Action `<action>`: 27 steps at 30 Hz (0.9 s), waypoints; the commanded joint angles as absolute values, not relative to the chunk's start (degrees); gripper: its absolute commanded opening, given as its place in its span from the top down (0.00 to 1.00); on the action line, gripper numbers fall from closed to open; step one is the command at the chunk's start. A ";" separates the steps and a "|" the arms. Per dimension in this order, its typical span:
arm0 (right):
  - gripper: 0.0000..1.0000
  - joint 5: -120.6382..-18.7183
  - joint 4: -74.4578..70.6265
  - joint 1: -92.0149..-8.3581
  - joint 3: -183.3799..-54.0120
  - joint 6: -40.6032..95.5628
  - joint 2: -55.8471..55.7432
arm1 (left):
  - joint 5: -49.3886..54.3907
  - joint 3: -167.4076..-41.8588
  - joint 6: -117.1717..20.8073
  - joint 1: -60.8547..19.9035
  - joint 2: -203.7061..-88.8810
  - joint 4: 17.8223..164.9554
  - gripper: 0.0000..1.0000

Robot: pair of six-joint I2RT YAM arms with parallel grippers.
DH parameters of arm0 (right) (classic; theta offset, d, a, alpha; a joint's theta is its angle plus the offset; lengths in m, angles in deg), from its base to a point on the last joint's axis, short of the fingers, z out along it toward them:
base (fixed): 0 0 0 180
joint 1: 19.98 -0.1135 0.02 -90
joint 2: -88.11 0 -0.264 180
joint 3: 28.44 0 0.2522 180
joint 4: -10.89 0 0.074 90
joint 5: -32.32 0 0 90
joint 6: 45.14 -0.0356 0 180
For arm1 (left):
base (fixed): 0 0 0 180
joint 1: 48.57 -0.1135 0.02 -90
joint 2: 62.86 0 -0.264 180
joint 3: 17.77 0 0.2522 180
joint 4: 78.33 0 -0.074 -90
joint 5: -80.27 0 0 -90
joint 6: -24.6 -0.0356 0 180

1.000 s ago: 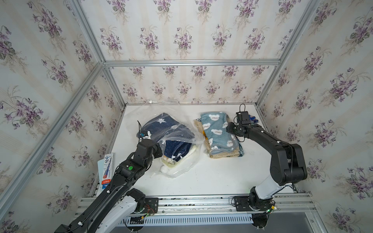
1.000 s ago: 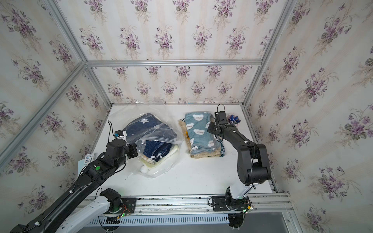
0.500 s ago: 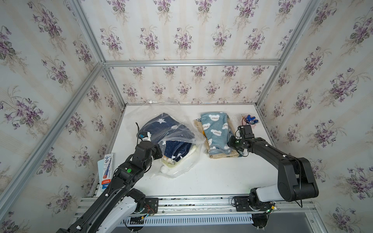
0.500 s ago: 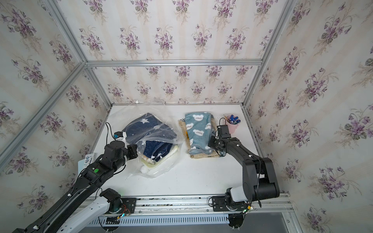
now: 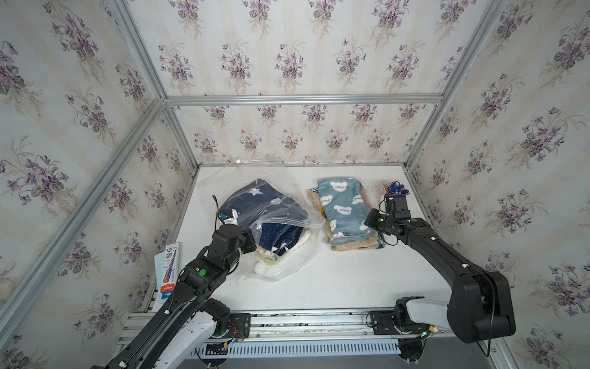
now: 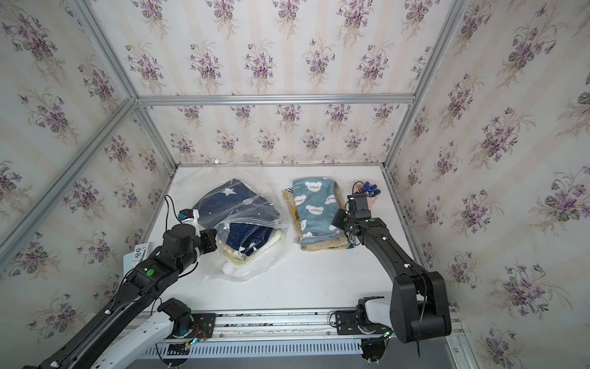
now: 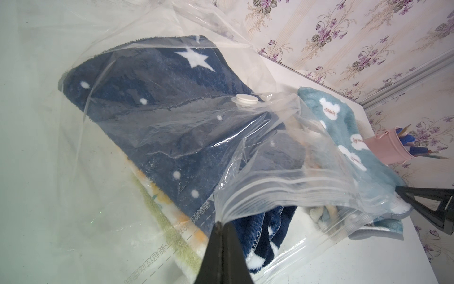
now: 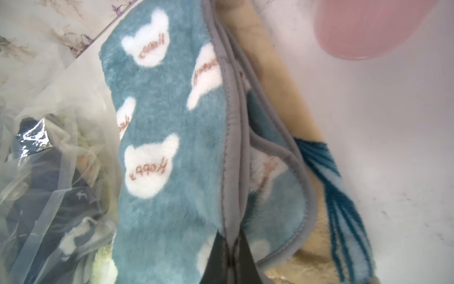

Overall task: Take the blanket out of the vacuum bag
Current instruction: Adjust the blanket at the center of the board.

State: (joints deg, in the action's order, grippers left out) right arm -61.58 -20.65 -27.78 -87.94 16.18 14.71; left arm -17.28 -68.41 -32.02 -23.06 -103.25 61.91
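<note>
Black L gripper (image 7: 222, 228), approx 8 o'clock on the white table (image 5: 335, 287), is clamped tight on the zip-strip edge of the vacuum bag (image 5: 293, 265); its fingertips show only in the L wrist view, since the wrist body covers them in both top views. A printed pack (image 5: 169, 268) lies at the table's 8 o'clock edge, partly behind the L arm; print too small to read.

The bag lies across 9–11 o'clock, mouth open on the near side; a white pom-pom (image 5: 261, 270) sits at the near lip, can't tell what it belongs to. The navy blanket (image 5: 252, 199) w/ white stars is inside the bag, near end poking toward the mouth; cream and yellow-green layers lie under it, no. of pieces unclear. The white valve cap (image 7: 246, 99) sits on the bag's top face.

R gripper (image 8: 232, 242), approx 3 o'clock, is pinched closed on the grey hem of the teal blanket (image 5: 343, 207); seen only from the two wrist cams. That blanket, w/ bear print, lies folded outside the bag at 1–2 o'clock on a beige blanket (image 5: 354, 245), which is mostly covered; whether the bag touches them, can't tell.

A pink cup (image 7: 383, 145) stands at the far 2 o'clock corner, half hidden behind the R wrist in both top views; contents blue, unclear. The bag's far end rises by the back wall at 11–12 o'clock; edges hard to trace.
</note>
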 commanded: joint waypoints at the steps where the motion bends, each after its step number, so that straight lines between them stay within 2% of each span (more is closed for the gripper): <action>1: 1.00 -55.49 -20.92 -25.69 -86.82 16.17 14.82 | -16.94 -68.88 -32.24 -23.09 -103.46 62.42 1.00; 9: 0.98 -59.98 -15.96 -23.24 -86.37 16.50 6.76 | -17.24 -68.93 -32.45 -23.11 -103.33 61.98 1.00; 12: 0.85 -60.75 -15.52 -23.24 -86.20 16.87 4.61 | -17.29 -68.71 -32.17 -23.09 -103.13 61.91 1.00; 15: 0.66 -59.81 -16.09 -23.24 -85.38 16.96 7.62 | -17.30 -68.79 -32.11 -23.09 -102.87 61.41 1.00; 18: 0.56 -59.21 -18.70 -23.56 -85.91 16.92 13.19 | -17.24 -68.79 -32.00 -23.09 -102.63 61.15 1.00; 20: 0.54 -58.99 -20.72 -24.78 -86.79 16.96 17.30 | -17.29 -68.93 -31.99 -23.09 -102.59 61.10 1.00; 24: 0.54 -55.13 -25.63 -36.39 -91.03 17.47 20.65 | -17.70 -69.06 -31.99 -23.09 -102.59 61.10 1.00; 27: 0.59 -49.06 -29.99 -48.50 -95.58 18.10 16.90 | -17.65 -69.14 -31.51 -23.09 -102.51 61.01 1.00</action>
State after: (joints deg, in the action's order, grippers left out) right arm -55.42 -24.17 -43.14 -93.36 17.10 18.75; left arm -17.26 -68.63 -31.97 -23.06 -102.70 61.23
